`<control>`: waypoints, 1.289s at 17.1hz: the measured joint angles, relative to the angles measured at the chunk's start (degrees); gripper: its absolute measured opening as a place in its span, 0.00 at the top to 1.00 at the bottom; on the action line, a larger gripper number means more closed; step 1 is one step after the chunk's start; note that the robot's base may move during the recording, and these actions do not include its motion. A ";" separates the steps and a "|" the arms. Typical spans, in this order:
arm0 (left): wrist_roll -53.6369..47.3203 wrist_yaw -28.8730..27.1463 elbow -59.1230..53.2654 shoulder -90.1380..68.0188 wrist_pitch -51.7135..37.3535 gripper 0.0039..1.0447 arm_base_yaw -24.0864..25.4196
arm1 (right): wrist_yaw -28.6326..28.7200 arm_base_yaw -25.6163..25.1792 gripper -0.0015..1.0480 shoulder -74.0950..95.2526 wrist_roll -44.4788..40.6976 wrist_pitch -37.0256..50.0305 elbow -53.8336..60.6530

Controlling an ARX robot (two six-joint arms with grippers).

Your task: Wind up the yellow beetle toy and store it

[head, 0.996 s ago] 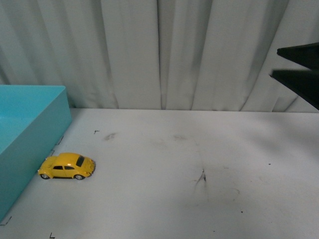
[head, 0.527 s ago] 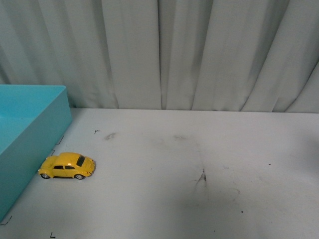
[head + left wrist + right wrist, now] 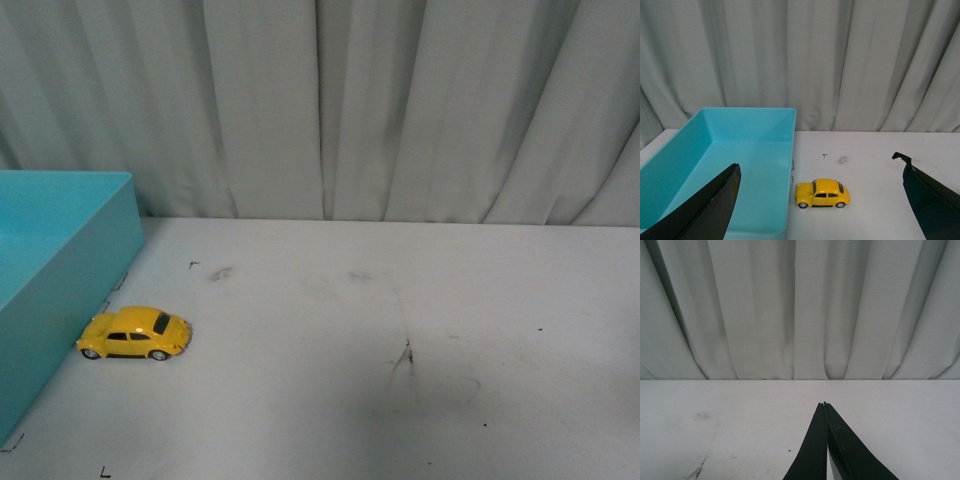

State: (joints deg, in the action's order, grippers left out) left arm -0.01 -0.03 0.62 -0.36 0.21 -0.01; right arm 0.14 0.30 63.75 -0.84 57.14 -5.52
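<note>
The yellow beetle toy [image 3: 134,334] stands on its wheels on the white table, right beside the wall of the blue bin [image 3: 60,270]. The left wrist view shows the toy [image 3: 821,193] between and beyond the wide-open black fingers [image 3: 705,210] of my left gripper [image 3: 817,167], which hangs above the table and touches nothing. My right gripper [image 3: 824,403] is shut with its two black fingers pressed together, holding nothing, over bare table away from the toy. Neither arm shows in the front view.
The blue bin [image 3: 730,160] is open-topped and holds nothing that I can see. A grey pleated curtain [image 3: 320,110] closes off the back of the table. Dark scuff marks [image 3: 405,355] lie on the table top near the middle.
A black gripper at the front view's right edge one second ago has moved out of that view. The toy and the bin have not moved.
</note>
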 joint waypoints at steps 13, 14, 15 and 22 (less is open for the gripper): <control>0.00 0.00 0.00 0.00 0.00 0.06 0.00 | 0.00 0.02 0.98 -20.20 0.00 -15.43 4.33; 0.00 0.02 0.00 0.00 0.00 0.06 0.00 | 0.00 0.02 0.98 -28.59 0.00 -22.84 4.90; 0.00 0.00 0.00 0.00 0.00 0.06 0.00 | 0.00 0.02 0.98 -35.60 0.00 -29.31 4.92; 0.00 0.00 0.00 0.00 0.00 0.06 0.00 | 0.00 0.02 0.98 -47.71 0.00 -41.03 4.92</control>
State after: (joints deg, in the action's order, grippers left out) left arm -0.01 -0.03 0.62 -0.36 0.21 -0.01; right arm 0.14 0.32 16.03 -0.84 16.12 -0.60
